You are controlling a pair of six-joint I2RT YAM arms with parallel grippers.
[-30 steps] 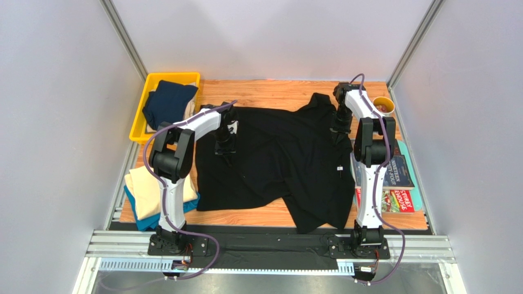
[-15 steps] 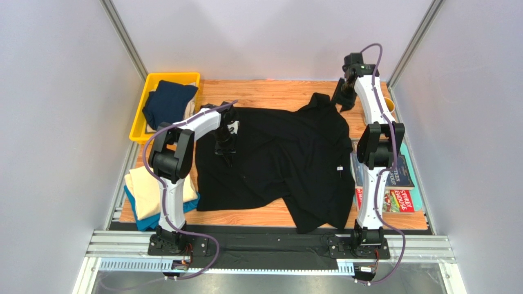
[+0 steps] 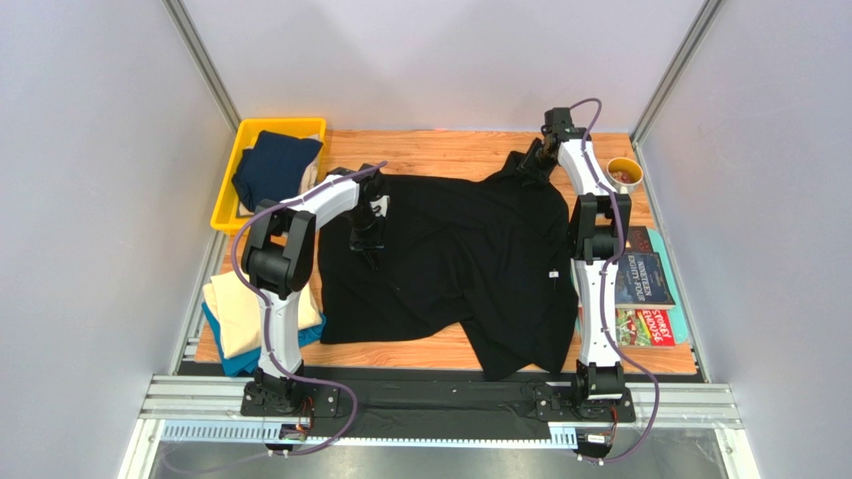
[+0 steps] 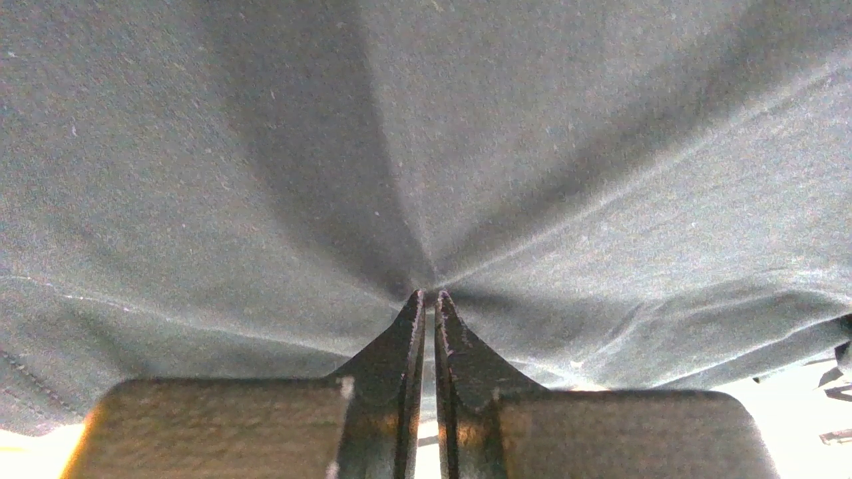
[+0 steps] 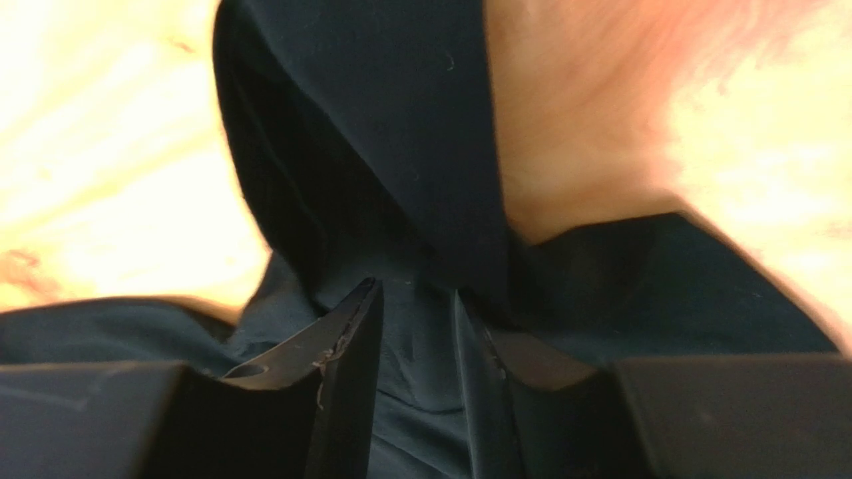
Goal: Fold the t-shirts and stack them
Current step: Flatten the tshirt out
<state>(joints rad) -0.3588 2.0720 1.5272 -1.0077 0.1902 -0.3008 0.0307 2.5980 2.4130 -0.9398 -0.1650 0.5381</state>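
Note:
A large black t-shirt [image 3: 450,259] lies spread and rumpled across the wooden table. My left gripper [image 3: 366,242] rests on its left part, far from the white neck label. In the left wrist view the jaws [image 4: 427,295] are pinched together on the cloth [image 4: 400,150], with creases fanning out from the tips. My right gripper [image 3: 528,160] is at the shirt's far right sleeve. Its jaws [image 5: 415,289] stand open, straddling a fold of the black cloth [image 5: 400,130]. A navy t-shirt [image 3: 275,168] lies in the bin. A cream t-shirt [image 3: 245,309] is stacked on a teal one [image 3: 235,359] at the left edge.
The yellow bin [image 3: 228,190] stands at the back left. Colourful magazines [image 3: 640,289] lie along the right edge, partly under my right arm. A small yellow cup [image 3: 624,172] sits in the back right corner. Grey walls close in on three sides.
My right gripper let go, rose toward the back corner, then came down on the shirt's far sleeve with its jaws open. The left arm has stayed put.

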